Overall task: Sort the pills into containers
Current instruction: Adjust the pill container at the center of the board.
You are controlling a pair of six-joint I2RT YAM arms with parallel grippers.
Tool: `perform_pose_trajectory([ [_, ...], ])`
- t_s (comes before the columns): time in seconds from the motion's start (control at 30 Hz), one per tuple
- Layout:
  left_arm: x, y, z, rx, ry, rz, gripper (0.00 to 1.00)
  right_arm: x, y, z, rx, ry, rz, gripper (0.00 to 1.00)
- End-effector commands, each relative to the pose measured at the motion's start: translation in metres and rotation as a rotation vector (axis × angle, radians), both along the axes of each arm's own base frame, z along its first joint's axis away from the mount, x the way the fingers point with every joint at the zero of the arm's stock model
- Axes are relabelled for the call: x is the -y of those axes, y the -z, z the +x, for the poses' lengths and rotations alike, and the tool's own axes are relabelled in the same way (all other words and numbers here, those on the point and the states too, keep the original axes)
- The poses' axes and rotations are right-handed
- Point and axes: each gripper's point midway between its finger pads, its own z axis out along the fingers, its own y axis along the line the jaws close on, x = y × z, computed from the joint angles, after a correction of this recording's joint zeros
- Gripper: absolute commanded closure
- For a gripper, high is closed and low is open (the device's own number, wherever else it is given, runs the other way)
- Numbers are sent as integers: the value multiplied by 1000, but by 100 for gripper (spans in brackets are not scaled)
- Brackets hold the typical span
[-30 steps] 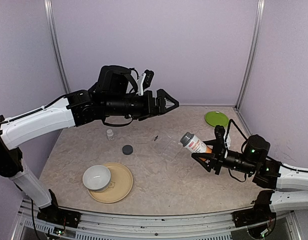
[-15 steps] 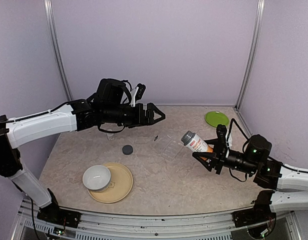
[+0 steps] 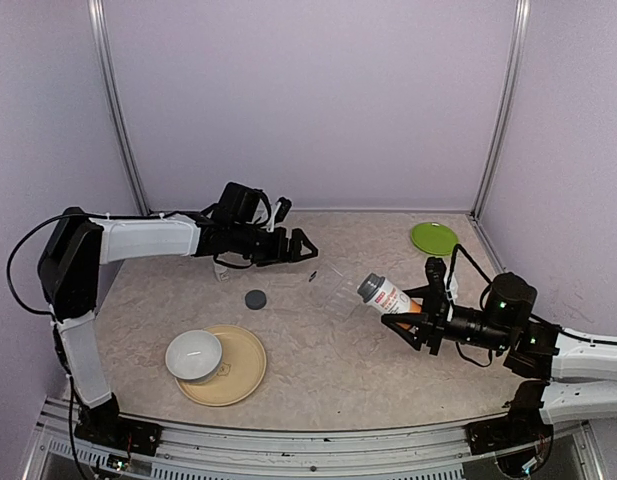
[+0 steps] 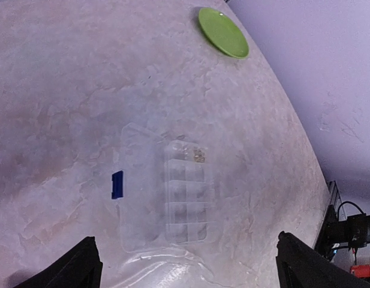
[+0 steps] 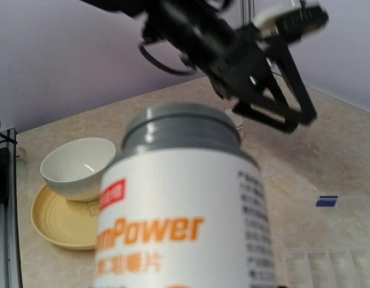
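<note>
Jaws spread wide, the left gripper (image 3: 306,246) hangs just far-left of the clear pill box (image 3: 338,288) from overhead. My right gripper (image 3: 403,312) is clamped on the tilted bottle (image 3: 386,294), just right of the box. My left wrist view shows the box open, with the pills (image 4: 196,155) clustered in its far end compartment. On the right wrist view, the grey-necked bottle fills the picture and the box's corner sits lower right.
</note>
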Motion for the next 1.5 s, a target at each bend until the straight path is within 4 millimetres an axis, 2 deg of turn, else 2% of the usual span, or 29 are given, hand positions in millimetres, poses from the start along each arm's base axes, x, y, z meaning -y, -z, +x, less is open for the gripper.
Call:
perform_pose_trajectory([
  [0.0, 2, 19, 20, 9, 11, -25, 1, 0, -11, -1, 27, -8, 49, 87],
  [0.23, 21, 72, 26, -85, 37, -24, 4, 4, -13, -2, 25, 3, 47, 87],
  [0.4, 31, 86, 19, -127, 63, -56, 10, 10, -14, -3, 30, 20, 57, 87],
  [0.67, 37, 92, 2, -149, 87, -67, 36, 10, -12, -3, 25, 19, 56, 87],
  [0.87, 42, 93, -15, -174, 111, -72, 48, 10, -12, -4, 25, 21, 52, 87],
  [1.07, 49, 91, -29, -198, 89, -68, 52, 10, -10, -2, 26, 29, 41, 87],
  [1.33, 65, 75, -43, -182, 83, -95, 57, 15, -3, 9, 5, 97, 0, 87],
  [1.47, 66, 78, -46, -190, 60, -87, 65, 19, 3, 17, -17, 145, -29, 87],
])
